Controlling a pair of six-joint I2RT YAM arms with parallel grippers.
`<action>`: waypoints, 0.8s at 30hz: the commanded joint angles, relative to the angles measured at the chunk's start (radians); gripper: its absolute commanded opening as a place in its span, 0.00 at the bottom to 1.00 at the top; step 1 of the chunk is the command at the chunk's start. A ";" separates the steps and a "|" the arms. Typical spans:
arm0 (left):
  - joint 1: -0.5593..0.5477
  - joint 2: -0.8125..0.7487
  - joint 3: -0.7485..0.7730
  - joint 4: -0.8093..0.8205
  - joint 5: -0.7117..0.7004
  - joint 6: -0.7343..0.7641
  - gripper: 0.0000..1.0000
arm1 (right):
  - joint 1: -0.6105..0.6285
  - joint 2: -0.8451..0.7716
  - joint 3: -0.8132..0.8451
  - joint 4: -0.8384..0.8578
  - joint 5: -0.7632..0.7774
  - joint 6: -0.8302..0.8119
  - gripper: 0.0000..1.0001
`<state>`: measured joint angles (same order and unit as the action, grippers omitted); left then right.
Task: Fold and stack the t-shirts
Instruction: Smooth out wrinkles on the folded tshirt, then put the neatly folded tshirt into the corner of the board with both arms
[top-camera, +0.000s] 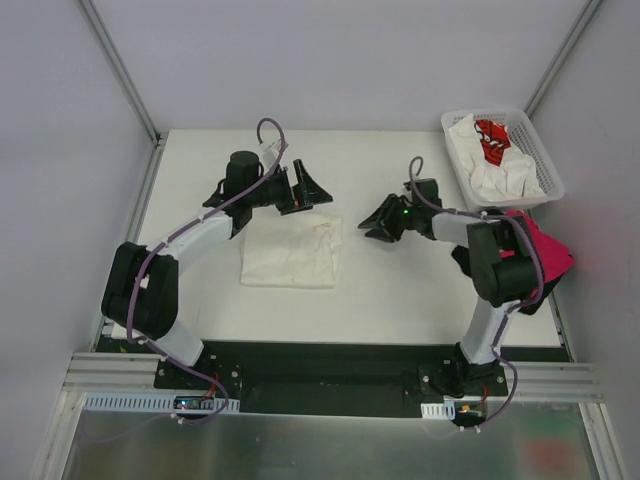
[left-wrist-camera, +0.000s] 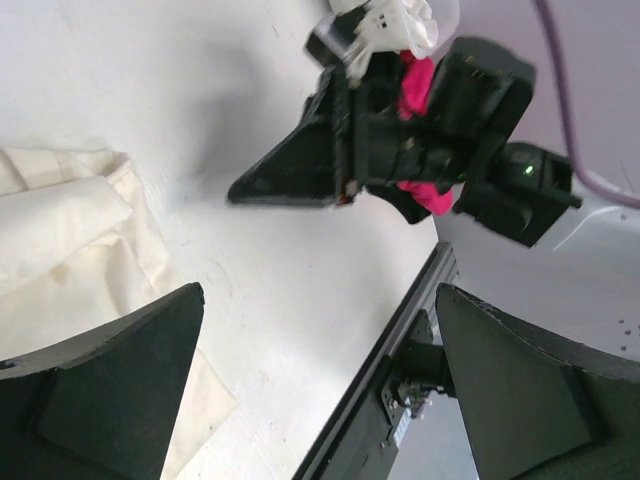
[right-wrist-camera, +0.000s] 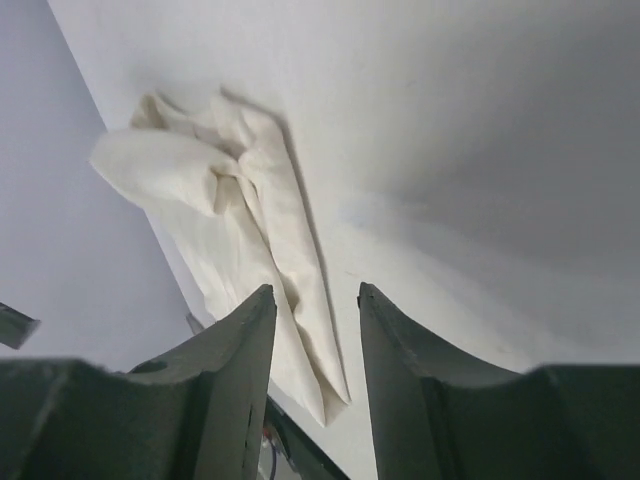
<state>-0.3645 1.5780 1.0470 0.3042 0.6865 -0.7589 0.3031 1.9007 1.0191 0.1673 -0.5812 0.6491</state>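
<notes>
A folded cream-white t-shirt lies flat on the table between the arms; it also shows in the left wrist view and the right wrist view. My left gripper hovers well above the shirt's far right corner, wide open and empty. My right gripper sits to the right of the shirt, apart from it, jaws parted with nothing between them. A magenta-pink t-shirt lies at the right table edge, partly hidden by the right arm.
A white lattice basket stands at the back right, holding crumpled white t-shirts and one with red print. Metal frame posts rise at the table's back corners. The right arm's elbow overhangs the pink shirt.
</notes>
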 joint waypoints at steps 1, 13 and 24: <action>0.007 0.016 0.073 -0.023 0.086 0.032 0.99 | -0.126 -0.221 -0.027 -0.139 0.038 -0.103 0.42; -0.131 0.341 0.318 -0.191 0.461 0.110 0.99 | -0.354 -0.702 -0.257 -0.253 0.132 -0.241 0.43; -0.235 0.288 0.457 -0.397 -0.150 0.327 0.99 | -0.418 -0.804 -0.107 -0.707 0.647 -0.571 0.52</action>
<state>-0.5949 1.9770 1.3712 0.0528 0.8566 -0.5953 -0.1127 1.1000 0.7269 -0.2188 -0.3767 0.2550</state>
